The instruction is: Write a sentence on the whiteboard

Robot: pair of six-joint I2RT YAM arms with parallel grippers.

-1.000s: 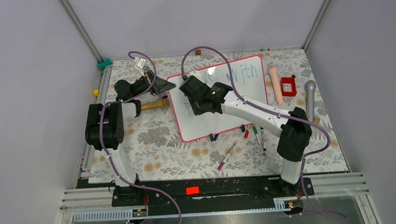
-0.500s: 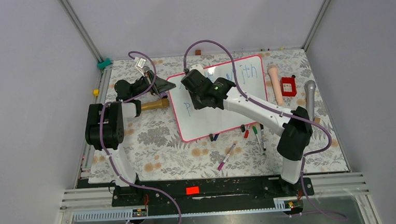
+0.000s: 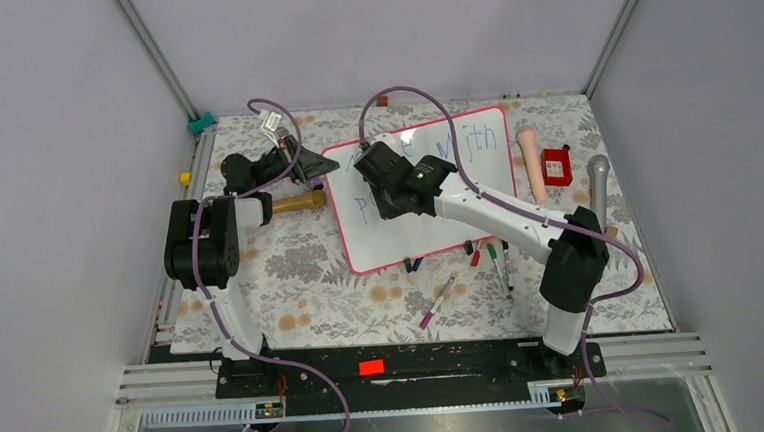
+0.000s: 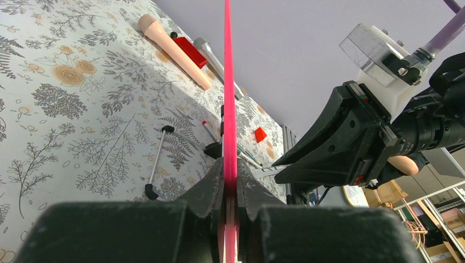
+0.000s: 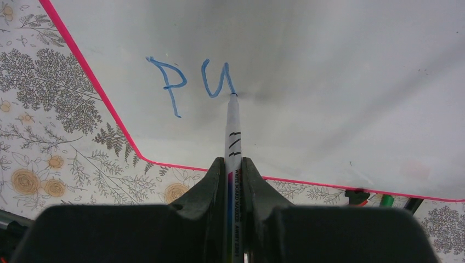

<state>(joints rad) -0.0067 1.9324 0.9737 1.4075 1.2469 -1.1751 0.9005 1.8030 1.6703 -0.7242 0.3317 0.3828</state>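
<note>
The whiteboard (image 3: 429,228), white with a pink rim, lies tilted on the floral table. My left gripper (image 3: 322,170) is shut on its left edge; in the left wrist view the rim (image 4: 229,98) runs edge-on between the jaws of that gripper (image 4: 230,176). My right gripper (image 3: 382,200) hovers over the board's left half, shut on a white whiteboard marker (image 5: 232,123). The marker tip touches the board just after a blue "Pu" (image 5: 170,87). Of the sentence, a blue "with" (image 3: 466,143) shows in the top row; the arm hides more.
Several loose markers (image 3: 491,259) lie off the board's near edge, and a pink one (image 3: 436,303) lies nearer. A beige cylinder (image 3: 531,162), a red block (image 3: 556,166) and a grey handle (image 3: 598,191) lie to the right. A brass handle (image 3: 299,201) sits left of the board.
My right gripper moved toward the far side with the marker, then came back a little nearer and to the right. The left gripper and the board stayed put.
</note>
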